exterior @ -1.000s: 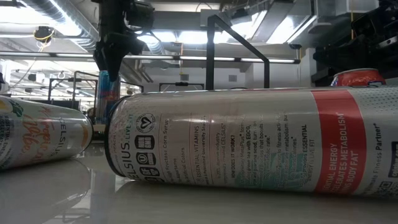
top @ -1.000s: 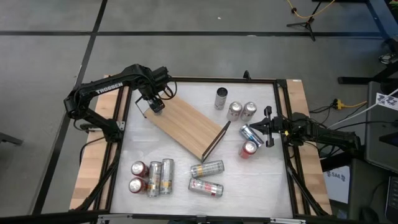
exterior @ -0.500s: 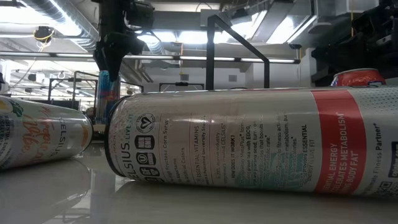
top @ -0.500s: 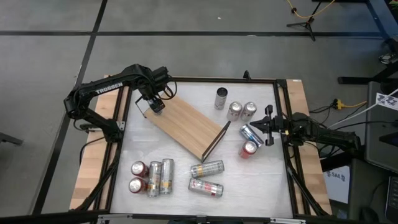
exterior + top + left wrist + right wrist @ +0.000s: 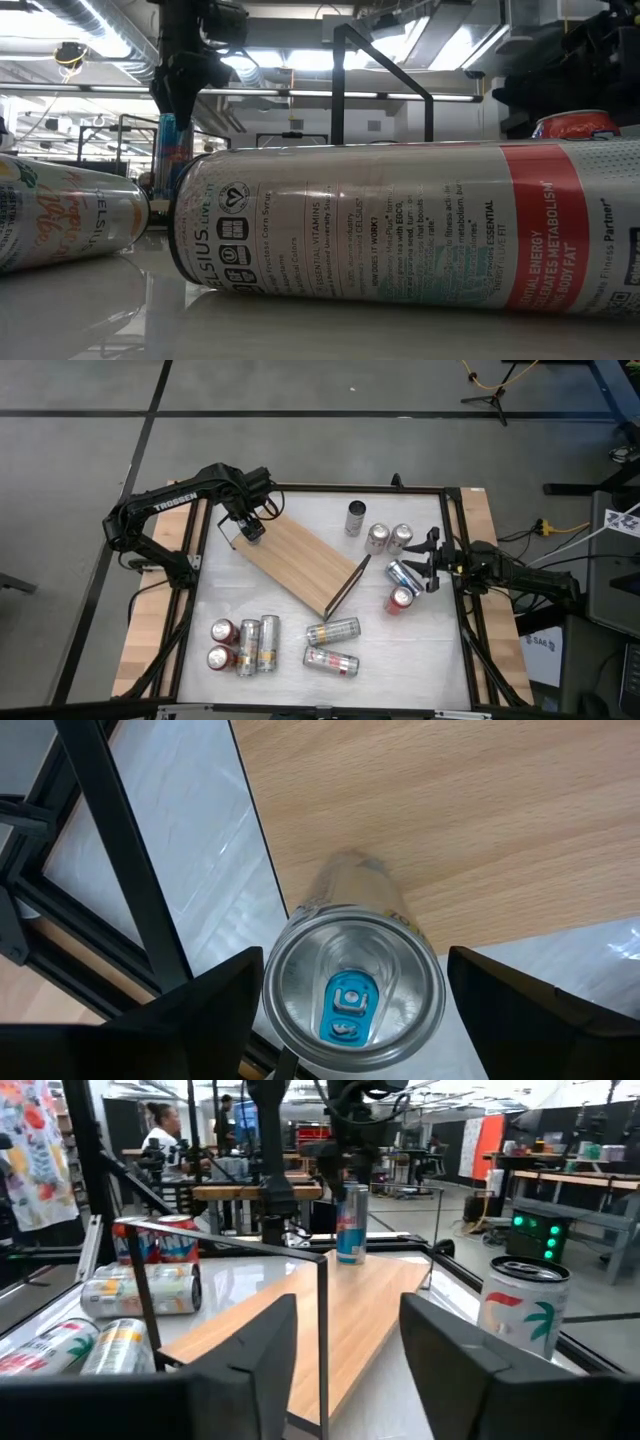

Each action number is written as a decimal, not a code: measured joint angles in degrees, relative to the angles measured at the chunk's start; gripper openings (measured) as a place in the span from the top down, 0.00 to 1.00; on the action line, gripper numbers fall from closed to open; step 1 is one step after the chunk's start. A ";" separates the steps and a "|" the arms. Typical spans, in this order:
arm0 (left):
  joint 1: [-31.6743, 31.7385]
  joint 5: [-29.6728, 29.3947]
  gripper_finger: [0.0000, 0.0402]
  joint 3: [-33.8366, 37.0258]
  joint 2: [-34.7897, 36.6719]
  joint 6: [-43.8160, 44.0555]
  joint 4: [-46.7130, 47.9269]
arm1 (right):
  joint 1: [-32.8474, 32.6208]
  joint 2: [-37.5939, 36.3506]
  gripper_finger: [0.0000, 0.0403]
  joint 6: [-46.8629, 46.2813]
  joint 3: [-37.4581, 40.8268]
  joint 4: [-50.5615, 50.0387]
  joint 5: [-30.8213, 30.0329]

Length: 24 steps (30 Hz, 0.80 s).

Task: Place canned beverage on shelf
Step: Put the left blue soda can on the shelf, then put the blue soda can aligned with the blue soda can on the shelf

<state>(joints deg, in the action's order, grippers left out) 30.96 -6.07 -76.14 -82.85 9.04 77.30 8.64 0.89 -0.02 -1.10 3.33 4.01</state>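
White surface (image 5: 280,660) with cans lying all over it, workshop room behind. The shelf (image 5: 300,560) sits angled in the middle, and one can (image 5: 350,1000) stands upright at its far-left corner. Left hand (image 5: 250,530) is right above that can, fingers spread wide on both sides, not touching. Right hand (image 5: 428,562) is raised by the right edge, fingers parted, holding nothing, next to a blue can (image 5: 402,576) lying down.

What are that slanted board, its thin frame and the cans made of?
The shelf board looks like light wood or a wood-look laminate: pale brown with fine grain lines, matte. Its frame seems to be thin black-painted metal bar. The can on the board looks like aluminium: a shiny silver top with a blue pull tab. The lying cans carry glossy printed labels.
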 joint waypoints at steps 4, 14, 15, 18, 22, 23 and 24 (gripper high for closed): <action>0.00 0.00 0.23 -0.80 0.00 0.00 0.71 | -0.01 -0.01 0.50 -0.06 -0.03 0.01 0.02; 0.00 -0.42 0.23 -9.20 0.04 -0.17 1.86 | -0.01 0.00 0.47 -0.15 -0.05 1.19 0.04; -0.01 -0.42 0.23 -10.29 0.04 -0.17 1.88 | -0.02 0.00 0.47 -0.17 -0.05 2.29 0.05; -0.01 -0.42 0.23 -13.95 0.04 -0.19 1.60 | 0.00 0.00 0.47 -0.48 -1.06 4.28 0.55; -0.72 -0.50 0.23 -17.82 0.09 -1.31 -2.78 | -0.02 0.03 0.47 -4.07 -6.59 -1.35 -1.99; -1.09 -0.48 0.23 -18.21 0.09 -1.91 -4.83 | -0.02 0.15 0.47 -4.37 -8.20 -3.84 -2.66; -1.50 -0.48 0.23 -18.54 0.09 -2.05 -7.00 | -0.01 0.27 0.47 -4.53 -9.85 -6.59 -3.13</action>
<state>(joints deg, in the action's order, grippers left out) 29.46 -6.55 -94.68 -82.76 6.99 70.29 8.63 1.16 -4.55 -10.95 -3.26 0.88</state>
